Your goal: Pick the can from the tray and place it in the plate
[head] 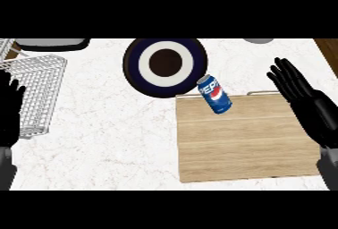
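A blue Pepsi can (214,94) lies tilted at the far left corner of the wooden tray (244,143), its top end close to the plate. The round plate (165,67), dark blue with a white ring and a dark centre, sits just beyond the tray's far left corner. My right hand (300,96) is open with straight fingers pointing up, over the tray's right edge, to the right of the can and apart from it. My left hand (10,109) rests open at the view's left edge, in front of the wire basket.
A white wire basket (36,89) stands at the far left of the marble counter. A dark flat object (52,43) lies at the back left. A grey round thing (259,40) shows at the back edge. Brown wood (328,51) borders the counter's right.
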Controlling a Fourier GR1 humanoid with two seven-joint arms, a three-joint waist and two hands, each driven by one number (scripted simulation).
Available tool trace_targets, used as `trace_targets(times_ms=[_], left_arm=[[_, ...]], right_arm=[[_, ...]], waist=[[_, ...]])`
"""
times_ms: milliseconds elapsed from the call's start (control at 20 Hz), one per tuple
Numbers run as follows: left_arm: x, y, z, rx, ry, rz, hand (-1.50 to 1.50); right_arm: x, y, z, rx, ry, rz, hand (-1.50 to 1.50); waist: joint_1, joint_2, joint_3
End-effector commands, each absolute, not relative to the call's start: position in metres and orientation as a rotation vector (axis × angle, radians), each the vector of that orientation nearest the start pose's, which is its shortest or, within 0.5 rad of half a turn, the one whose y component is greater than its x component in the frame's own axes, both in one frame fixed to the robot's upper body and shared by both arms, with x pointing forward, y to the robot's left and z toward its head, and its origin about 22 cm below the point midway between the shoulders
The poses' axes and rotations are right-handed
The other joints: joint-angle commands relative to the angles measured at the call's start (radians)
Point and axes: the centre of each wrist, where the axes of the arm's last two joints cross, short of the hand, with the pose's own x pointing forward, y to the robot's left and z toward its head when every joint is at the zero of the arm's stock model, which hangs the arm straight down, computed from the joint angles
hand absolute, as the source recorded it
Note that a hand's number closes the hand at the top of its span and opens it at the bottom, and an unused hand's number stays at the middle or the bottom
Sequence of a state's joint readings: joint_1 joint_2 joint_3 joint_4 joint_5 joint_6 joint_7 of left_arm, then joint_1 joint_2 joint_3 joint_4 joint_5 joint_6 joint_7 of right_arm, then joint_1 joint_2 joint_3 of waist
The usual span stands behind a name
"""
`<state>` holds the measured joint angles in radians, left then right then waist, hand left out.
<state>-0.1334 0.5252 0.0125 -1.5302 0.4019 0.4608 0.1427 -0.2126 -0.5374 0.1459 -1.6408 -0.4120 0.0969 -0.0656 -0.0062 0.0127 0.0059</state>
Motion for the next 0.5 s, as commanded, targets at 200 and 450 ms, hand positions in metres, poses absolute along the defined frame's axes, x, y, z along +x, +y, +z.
trace_targets(times_ms=[200,450], left_arm=[[0.296,0.280,0.127,0.201,-1.791,-0.126,0.00],[0.298,0.262,0.128,0.119,-1.799,-0.231,0.00]], right_arm=[[0.310,-0.226,0.044,-0.079,-1.313,0.650,1.50],[0.311,-0.272,0.048,-0.595,-0.968,1.050,1.50]], waist=[[0.128,0.039,-0.014],[0.143,0.042,-0.037]])
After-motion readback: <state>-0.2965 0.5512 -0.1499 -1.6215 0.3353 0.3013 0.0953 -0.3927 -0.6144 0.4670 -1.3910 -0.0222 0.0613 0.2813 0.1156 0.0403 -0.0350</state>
